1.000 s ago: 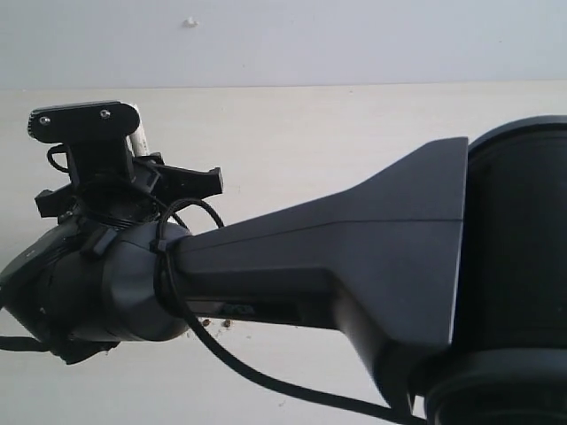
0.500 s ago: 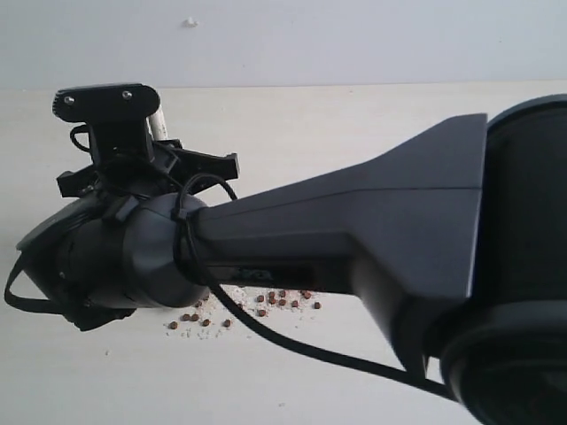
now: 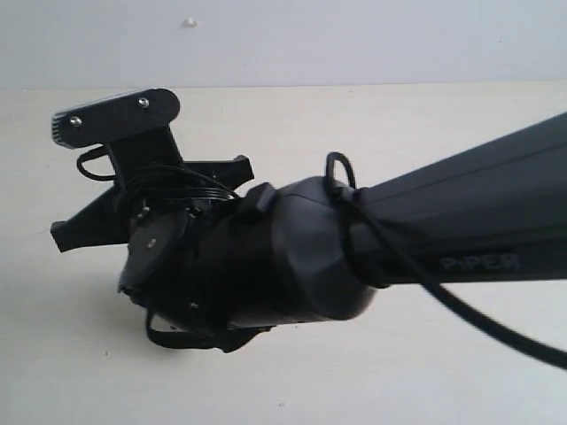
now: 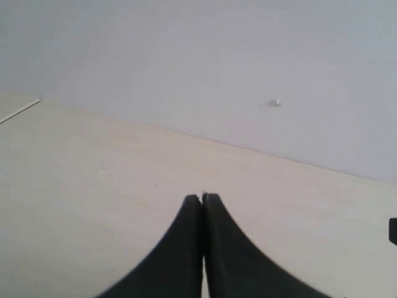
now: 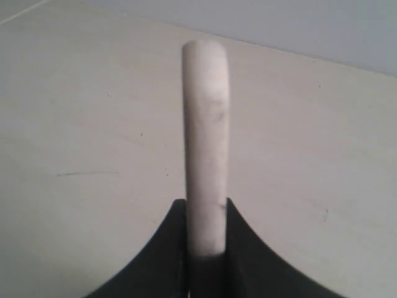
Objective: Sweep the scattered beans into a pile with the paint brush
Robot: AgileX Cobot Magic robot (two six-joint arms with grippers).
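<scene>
Two grippers hang over a pale beige table (image 3: pixel 399 133) that meets a grey wall (image 3: pixel 354 40): the left gripper (image 4: pixel 202 197) has jaws pressed together, the right gripper (image 5: pixel 205 205) pinches the brush (image 5: pixel 205 112) by its handle.

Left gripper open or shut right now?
Shut. In the left wrist view the left gripper has its fingers pressed together tip to tip, with nothing between them.

surface: pale cream, smooth matte flat tabletop (image 3: pixel 399 133) | far edge: meets a plain grey-white wall (image 3: pixel 354 40) | lying on it: a few tiny dark specks (image 5: pixel 141 134) and one faint thin grey streak (image 5: pixel 87 174), seen in right wrist view | soft grey shadow (image 3: pixel 80 301) at left of exterior view | middle stretch hidden there
</scene>
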